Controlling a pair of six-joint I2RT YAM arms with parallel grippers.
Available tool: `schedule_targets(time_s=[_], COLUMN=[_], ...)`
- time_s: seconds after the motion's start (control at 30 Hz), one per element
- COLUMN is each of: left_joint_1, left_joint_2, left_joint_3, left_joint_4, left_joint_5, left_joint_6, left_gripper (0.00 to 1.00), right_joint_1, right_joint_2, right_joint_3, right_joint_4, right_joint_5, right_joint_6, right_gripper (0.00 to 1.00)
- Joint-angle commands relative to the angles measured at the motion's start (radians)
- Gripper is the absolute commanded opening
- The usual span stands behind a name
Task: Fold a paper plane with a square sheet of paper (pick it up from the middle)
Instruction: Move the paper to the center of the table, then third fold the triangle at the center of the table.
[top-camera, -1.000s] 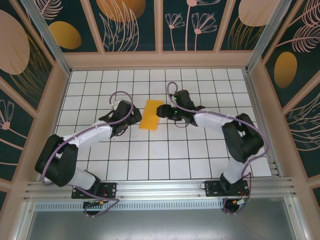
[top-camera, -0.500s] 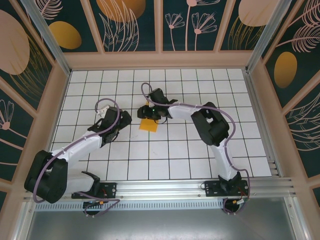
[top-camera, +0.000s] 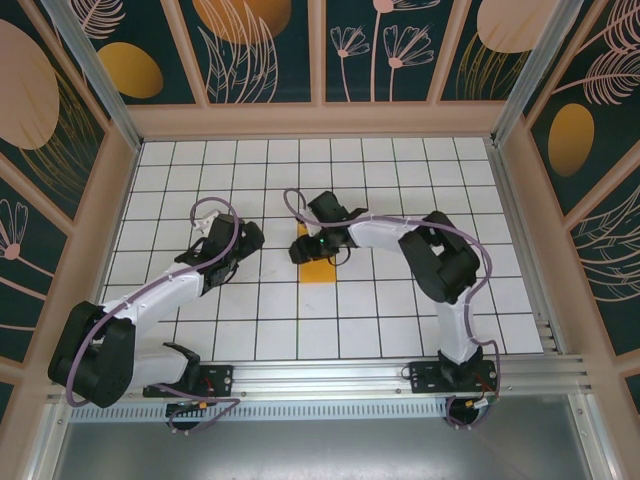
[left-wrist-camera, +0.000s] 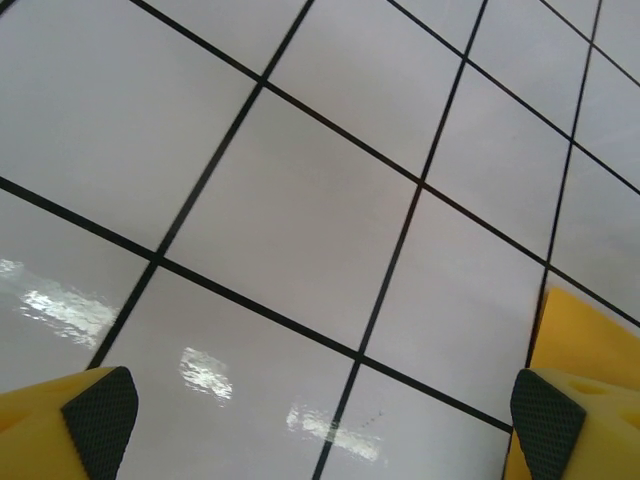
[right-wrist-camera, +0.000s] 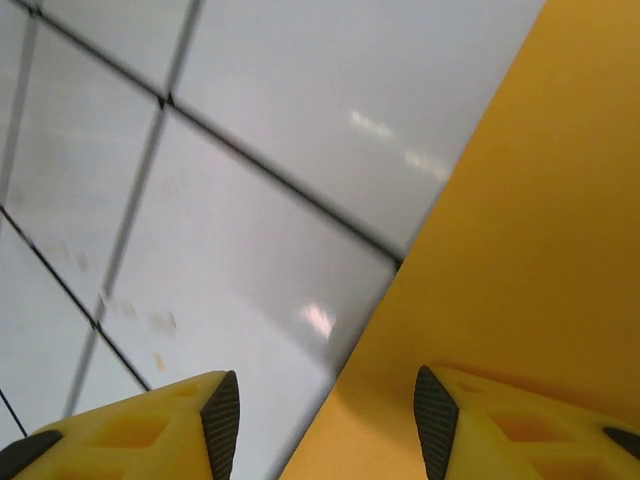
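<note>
Left hand (left-wrist-camera: 322, 415): spread wide, empty, above worktop (left-wrist-camera: 300, 200). Right hand (right-wrist-camera: 327, 425): half spread, straddling edge of square sheet of paper (right-wrist-camera: 520, 250), nothing clamped.

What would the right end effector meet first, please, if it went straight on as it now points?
Probably the edge of the square sheet of paper, lying on the table: the paper's edge runs between the right end effector's open fingers. Depth is unclear, so it might touch bare table beside it.

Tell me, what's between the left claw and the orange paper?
Nothing but bare white table tiles. The top view shows it, with the left claw open beside the orange paper.
</note>
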Motion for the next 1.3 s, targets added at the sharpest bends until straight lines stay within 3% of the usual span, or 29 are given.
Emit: schedule_targets(time_s=[0.0,0.17,0.33,0.47,0.8,1.27], left_joint_1=[0.008,0.007,-0.013,-0.049,-0.121,-0.13], left_joint_2=[0.01,0.057,0.105,0.167,0.388,0.477], left_joint_3=[-0.008,0.005,-0.007,0.01,0.144,0.177], left_joint_4=[0.074,0.162,0.313,0.416,0.516,0.52], left_joint_5=[0.087,0.258,0.438,0.536,0.593,0.605], left_joint_6=[0.022,0.07,0.066,0.048,0.005,-0.012], left_gripper=[0.95,0.79,0.57,0.46,0.39,0.36], right_joint_1=[0.003,-0.023,-0.123,-0.156,-0.178,-0.127], right_joint_2=[-0.108,-0.306,-0.477,-0.573,-0.577,-0.463], right_joint_3=[-0.049,-0.136,-0.358,-0.496,-0.669,-0.64], right_joint_4=[-0.143,-0.053,0.122,0.207,0.381,0.387], right_joint_5=[0.038,0.094,0.043,0.061,-0.044,-0.063], right_joint_6=[-0.109,0.052,0.335,0.466,0.61,0.607], right_gripper=[0.53,0.58,0.57,0.59,0.59,0.52])
